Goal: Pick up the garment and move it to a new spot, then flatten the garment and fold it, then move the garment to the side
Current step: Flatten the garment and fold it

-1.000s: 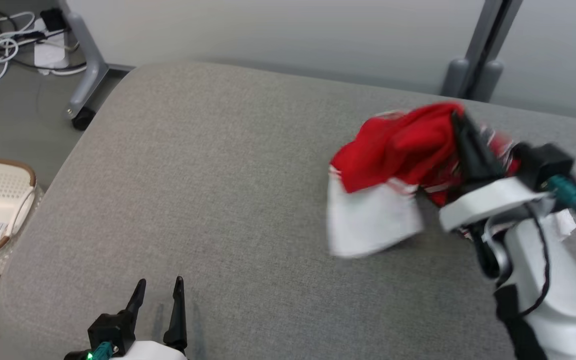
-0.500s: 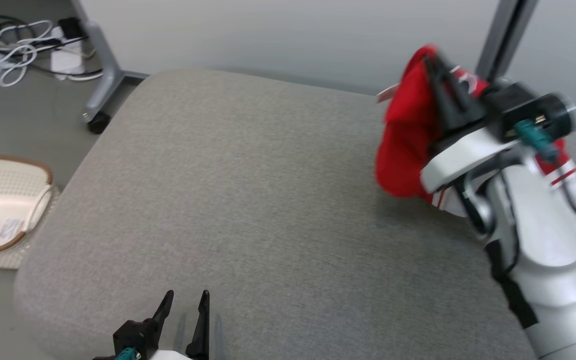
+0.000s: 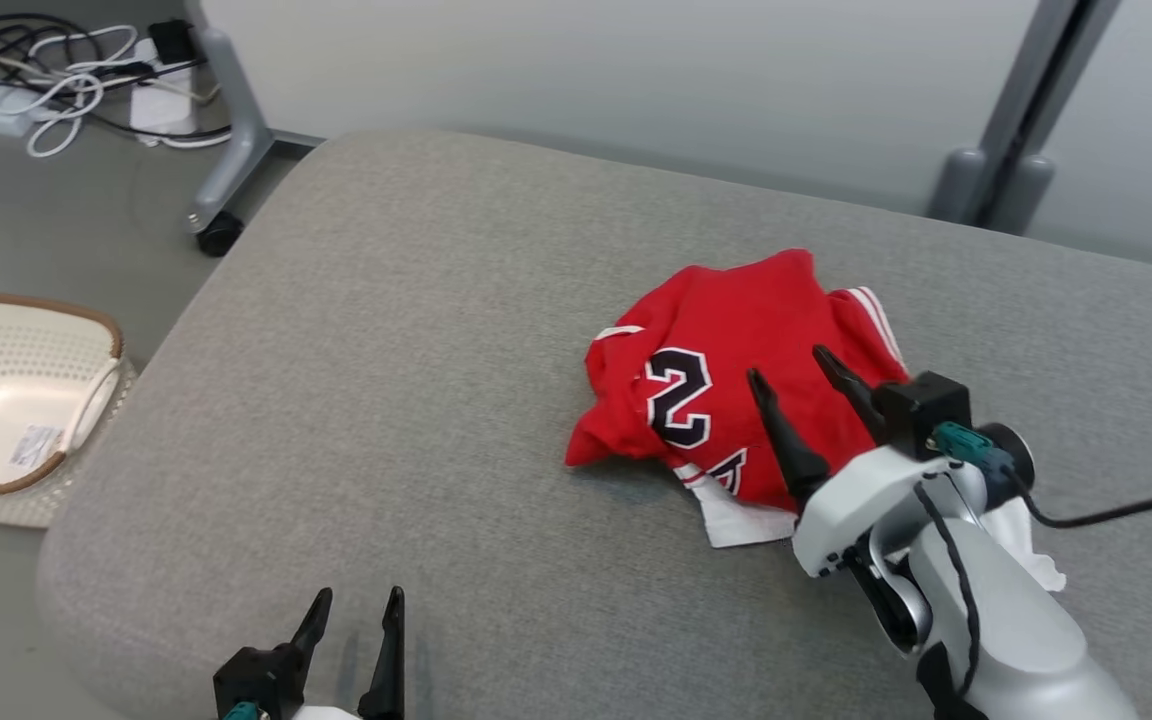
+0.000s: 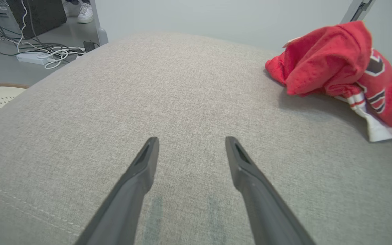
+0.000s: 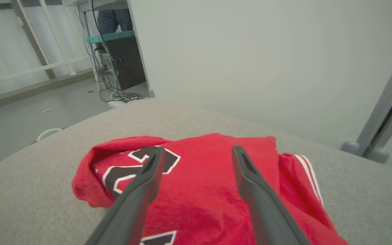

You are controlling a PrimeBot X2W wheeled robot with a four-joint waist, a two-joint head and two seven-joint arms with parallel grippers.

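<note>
While the red garment (image 3: 736, 350) lies crumpled on the grey cushion (image 3: 436, 300), right of its middle in the head view, the right gripper (image 3: 788, 363) hangs over the near part of the cloth. Its jaws stand apart with nothing between them; whether the tips touch the fabric I cannot tell. A dark numeral 2 edged in white faces up on the garment, white stripes run along its right-hand fold, and a white piece sticks out from under the red on the near side, beside the pale right forearm.

The left gripper (image 3: 360, 594) sits low at the near left of the cushion, well apart from the garment, its jaws also apart over bare fabric. On the floor to the left stands a cream perforated basket (image 3: 26, 302) with a brown rim. Farther back, a tangle of cables (image 3: 66, 90) lies near a grey wheeled leg (image 3: 226, 170). In the left wrist view a person's white shoes (image 4: 85, 12) show beyond the cushion.
</note>
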